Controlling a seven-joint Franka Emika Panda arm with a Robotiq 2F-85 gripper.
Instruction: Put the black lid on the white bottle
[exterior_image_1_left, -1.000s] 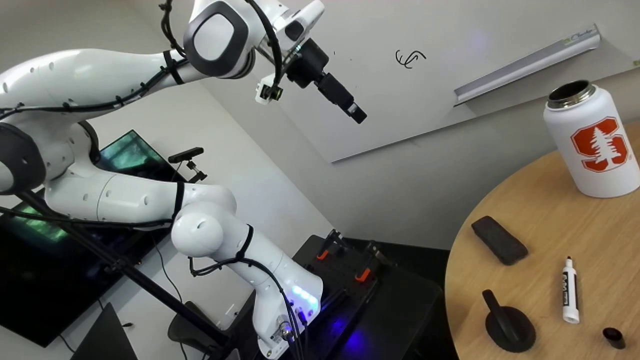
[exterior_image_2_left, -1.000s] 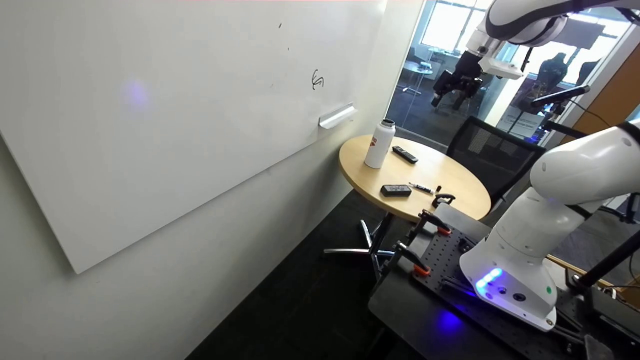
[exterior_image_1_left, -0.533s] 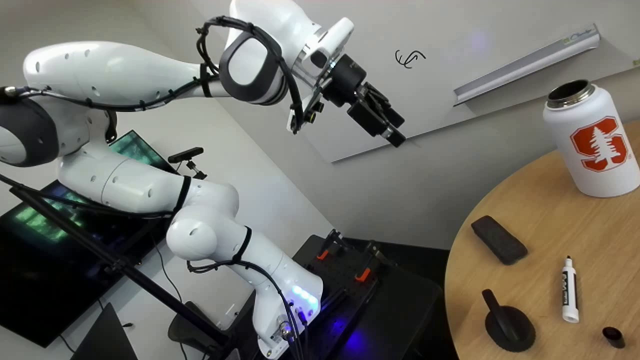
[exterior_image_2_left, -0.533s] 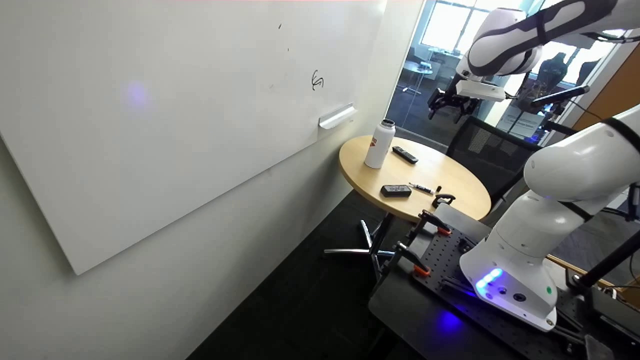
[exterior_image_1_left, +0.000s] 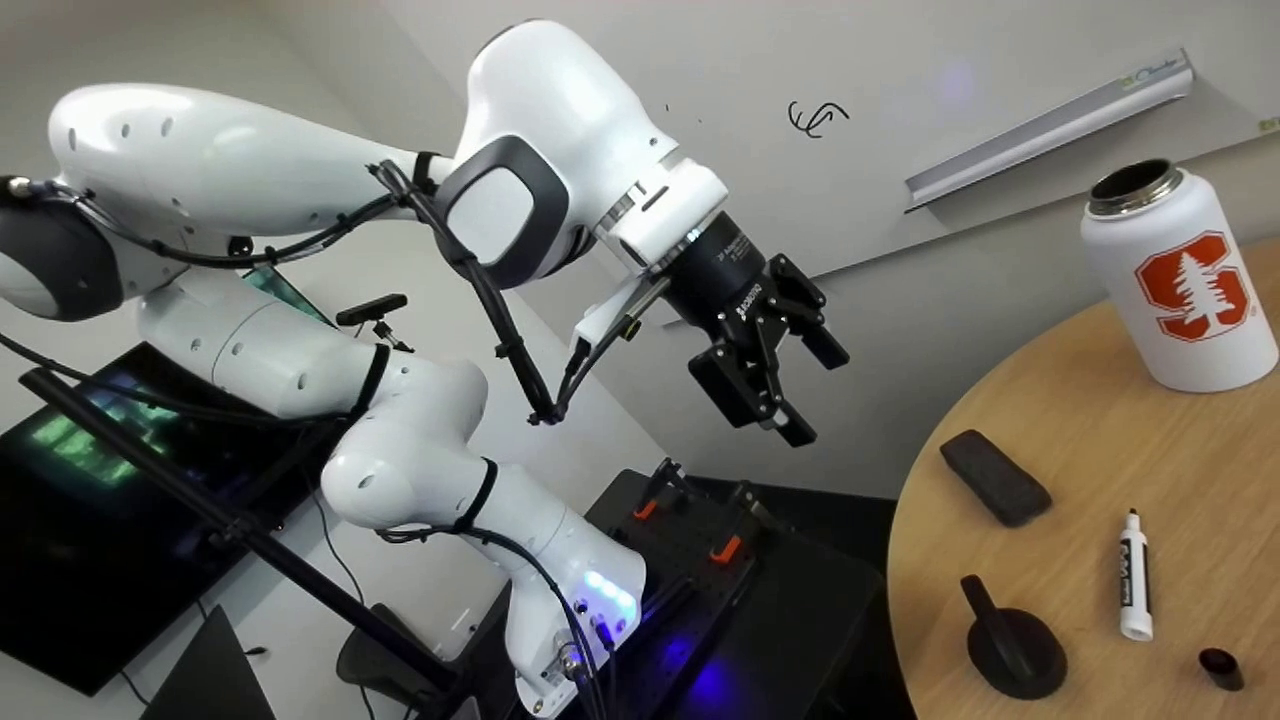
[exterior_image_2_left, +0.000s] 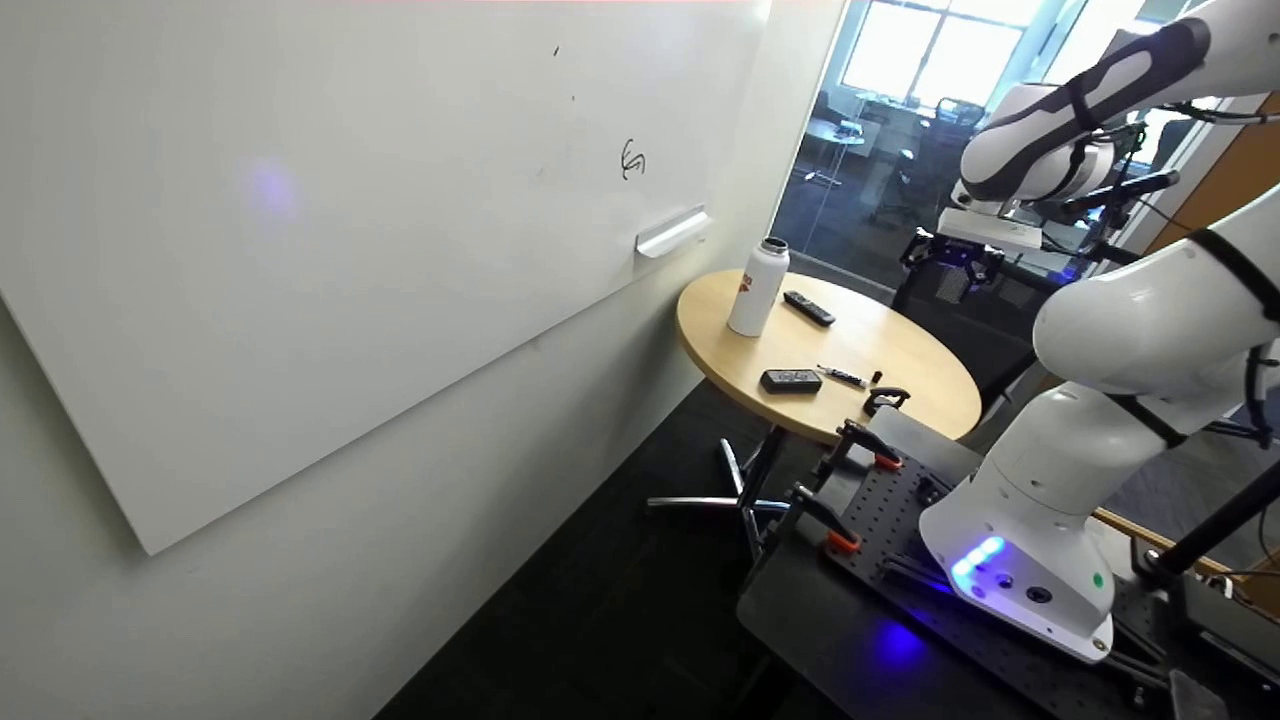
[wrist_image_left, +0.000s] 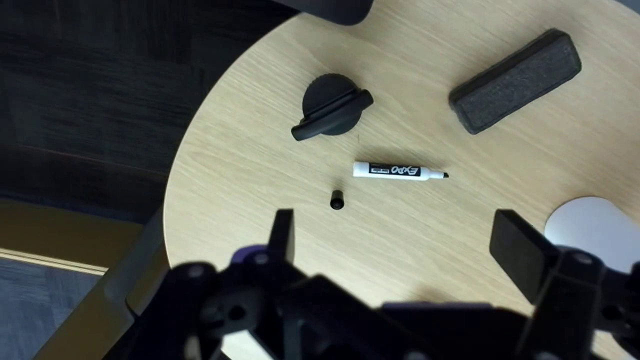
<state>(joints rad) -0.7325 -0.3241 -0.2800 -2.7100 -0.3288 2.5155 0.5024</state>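
Observation:
The black lid (exterior_image_1_left: 1017, 655) lies on the round wooden table near its edge, a round cap with a bar-shaped handle across it. It also shows in an exterior view (exterior_image_2_left: 884, 402) and in the wrist view (wrist_image_left: 332, 107), upper middle. The white bottle (exterior_image_1_left: 1180, 275) stands upright with its metallic neck open and a red logo on its side; it also shows in an exterior view (exterior_image_2_left: 760, 288) and partly behind a finger in the wrist view (wrist_image_left: 590, 227). My gripper (exterior_image_1_left: 822, 395) is open and empty, in the air above table height; its fingers are wide apart in the wrist view (wrist_image_left: 392, 222).
A black eraser (exterior_image_1_left: 995, 478), a white marker (exterior_image_1_left: 1134, 578) and a small marker cap (exterior_image_1_left: 1222, 668) lie near the lid. A remote (exterior_image_2_left: 809, 308) lies beside the bottle. The whiteboard (exterior_image_2_left: 400, 250) wall borders the table; a black chair stands at its far side.
My gripper has moved down and toward the table and has turned, so its two fingers now show apart and pointing downward. The lid, bottle and other table things have not moved.

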